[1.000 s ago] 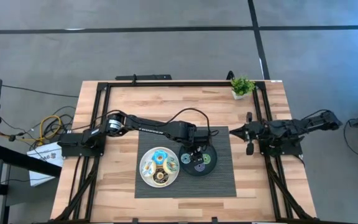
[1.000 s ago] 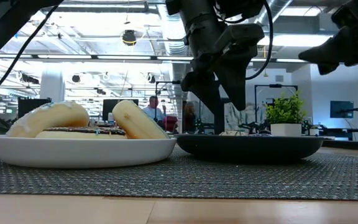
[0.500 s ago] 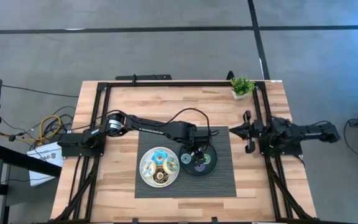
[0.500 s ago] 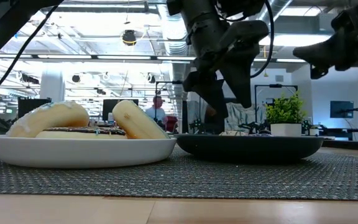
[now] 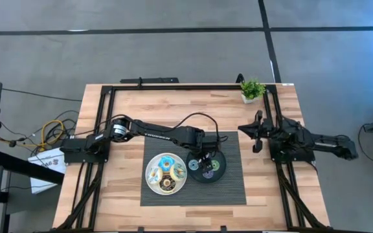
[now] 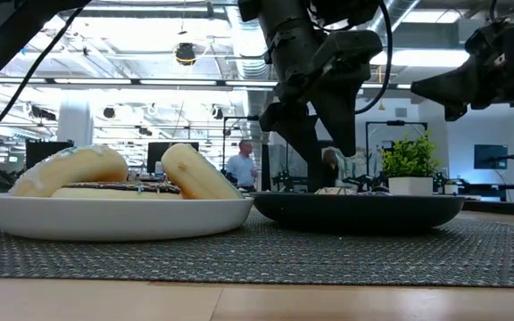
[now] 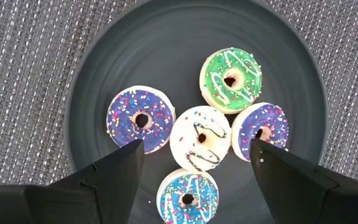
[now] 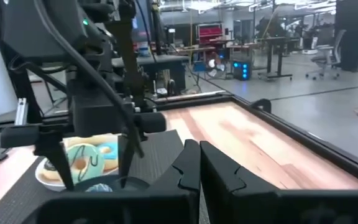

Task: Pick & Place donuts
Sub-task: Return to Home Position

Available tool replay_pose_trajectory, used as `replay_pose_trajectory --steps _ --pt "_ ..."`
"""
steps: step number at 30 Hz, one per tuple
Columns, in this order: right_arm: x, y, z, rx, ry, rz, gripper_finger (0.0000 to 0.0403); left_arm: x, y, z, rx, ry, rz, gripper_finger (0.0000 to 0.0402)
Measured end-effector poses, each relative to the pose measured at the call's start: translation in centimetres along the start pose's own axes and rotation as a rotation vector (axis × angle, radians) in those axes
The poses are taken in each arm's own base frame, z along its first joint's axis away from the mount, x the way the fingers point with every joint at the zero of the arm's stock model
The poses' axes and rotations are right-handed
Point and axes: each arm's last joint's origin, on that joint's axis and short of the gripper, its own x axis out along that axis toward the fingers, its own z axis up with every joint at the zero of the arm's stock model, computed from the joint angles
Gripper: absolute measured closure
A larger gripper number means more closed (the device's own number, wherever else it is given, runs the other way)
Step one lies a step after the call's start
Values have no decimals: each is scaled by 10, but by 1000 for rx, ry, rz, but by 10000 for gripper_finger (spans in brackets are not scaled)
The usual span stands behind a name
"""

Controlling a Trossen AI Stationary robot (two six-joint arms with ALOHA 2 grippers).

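Observation:
Several coin-sized donuts lie flat on the round black plate (image 7: pixel 303 74): two purple (image 7: pixel 140 119) (image 7: pixel 263 126), one green (image 7: pixel 231 79), one blue (image 7: pixel 188 194) and a white one with brown drizzle (image 7: pixel 201 138). My left gripper (image 7: pixel 194 152) (image 5: pixel 203 158) hangs open over this plate, pointing down, a finger on either side of the white one, touching nothing that I can see. The larger donuts (image 5: pixel 166 172) (image 6: pixel 70 169) lie heaped on the white plate (image 6: pixel 114 218), one leaning on the others. My right gripper (image 8: pixel 199 168) (image 5: pixel 254 134) is shut and empty, above the table's right side.
Both plates sit on a dark woven mat (image 5: pixel 232 188) in the table's middle. A small potted plant (image 5: pixel 252 90) stands at the far right corner. A black frame (image 5: pixel 173 86) rims the table. Bare wood lies left and right of the mat. People stand far behind (image 6: pixel 242 165).
My right arm's elbow end has swung toward the table's near edge, and its gripper has shifted a little toward the table's far edge, staying shut. My left gripper has stayed over the black plate. The donuts have not moved.

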Motion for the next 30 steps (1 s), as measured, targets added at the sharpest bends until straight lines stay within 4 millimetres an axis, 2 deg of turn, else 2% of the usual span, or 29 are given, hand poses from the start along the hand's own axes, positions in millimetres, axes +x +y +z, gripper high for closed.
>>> replay_pose_trajectory --steps 5,10,14,16,18,23,27,30 --pt "0 -1 0 0 2 -12 403 -7 0 4 5 -11 15 116" --pt "0 -1 0 0 2 -12 403 -27 1 13 40 -33 44 116" --pt "0 -1 0 0 3 -11 403 -53 -2 31 87 -144 27 133" --pt "0 -1 0 0 3 -11 403 -64 -3 38 136 -191 13 161" --pt "0 -1 0 0 3 -11 403 -73 -5 41 194 -216 11 208" --pt "0 -1 -1 0 4 -11 403 -78 -7 37 316 -183 32 374" --pt "0 -1 -1 0 5 -11 403 -77 -23 30 423 -190 81 391" --pt "0 -1 -1 0 5 -10 403 -76 -30 20 477 -126 104 399"
